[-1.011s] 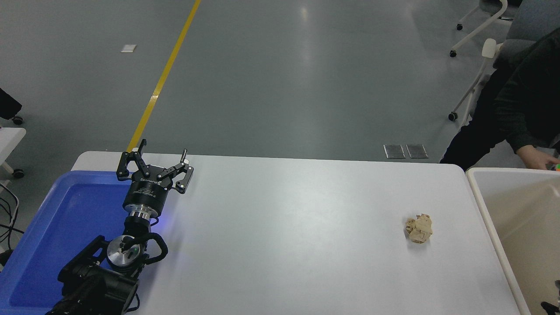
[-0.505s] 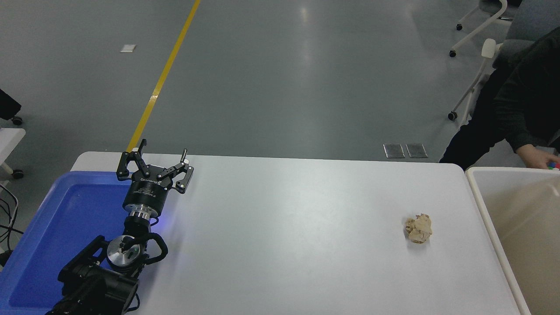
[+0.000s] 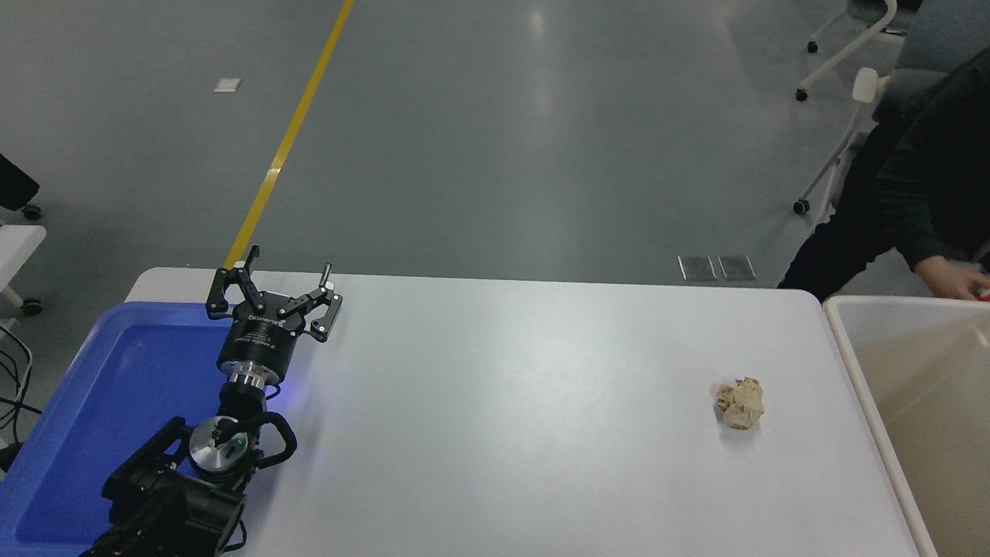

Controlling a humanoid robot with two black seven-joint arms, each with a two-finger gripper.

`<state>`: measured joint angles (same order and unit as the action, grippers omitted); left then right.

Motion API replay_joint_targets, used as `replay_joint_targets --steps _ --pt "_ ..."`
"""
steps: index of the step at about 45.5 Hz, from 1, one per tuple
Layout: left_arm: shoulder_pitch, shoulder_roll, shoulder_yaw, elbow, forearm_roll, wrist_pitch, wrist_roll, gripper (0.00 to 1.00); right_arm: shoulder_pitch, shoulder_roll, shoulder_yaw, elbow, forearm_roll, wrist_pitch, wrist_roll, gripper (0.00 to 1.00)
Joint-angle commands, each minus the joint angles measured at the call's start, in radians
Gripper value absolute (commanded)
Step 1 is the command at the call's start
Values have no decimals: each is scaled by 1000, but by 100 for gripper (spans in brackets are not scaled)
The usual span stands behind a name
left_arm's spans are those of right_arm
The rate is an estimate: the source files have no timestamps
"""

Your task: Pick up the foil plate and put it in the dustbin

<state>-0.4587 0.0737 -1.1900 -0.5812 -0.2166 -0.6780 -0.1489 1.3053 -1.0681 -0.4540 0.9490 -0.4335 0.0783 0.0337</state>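
Note:
The foil plate is out of view. The dustbin (image 3: pixel 855 363), a large beige bin with a thick white rim, stands at the table's right end, cut off by the picture's edge. My left gripper (image 3: pixel 288 272) is open and empty, parked at the lower left over the far right corner of the blue tray. My right arm and gripper are out of view.
A blue plastic tray (image 3: pixel 93 387) lies at the table's left end under my left arm. A small crumpled tan paper ball (image 3: pixel 741 403) lies on the white table (image 3: pixel 503 402) near the dustbin. A person in dark clothes leans at the far right, one hand (image 3: pixel 950 276) just behind the dustbin's far rim.
My right gripper's tip, seen at the bottom right corner a second ago, has left the view. The person's hand has shifted slightly behind the dustbin. My left arm has not moved.

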Motion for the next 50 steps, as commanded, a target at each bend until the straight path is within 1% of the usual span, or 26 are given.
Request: replay_joint_targets --steps 1,8,16,28,40,44,50 --pt "0 0 1 0 0 0 0 99 373 -47 -371 261 -119 55 -1 100" --pt "2 0 0 0 0 0 0 99 555 32 -570 315 -117 69 2 100" --pt "2 0 1 0 0 0 0 99 775 183 -802 388 -108 69 12 100" --pt "2 0 0 0 0 0 0 99 957 405 -905 563 -88 69 14 100" --pt "2 0 0 0 -1 0 0 99 991 640 -908 726 131 74 14 100" --pt "2 0 0 1 -1 0 0 99 993 701 -897 766 186 126 17 100" --pt "2 0 0 0 -1 0 0 99 993 772 -847 781 257 236 43 100"
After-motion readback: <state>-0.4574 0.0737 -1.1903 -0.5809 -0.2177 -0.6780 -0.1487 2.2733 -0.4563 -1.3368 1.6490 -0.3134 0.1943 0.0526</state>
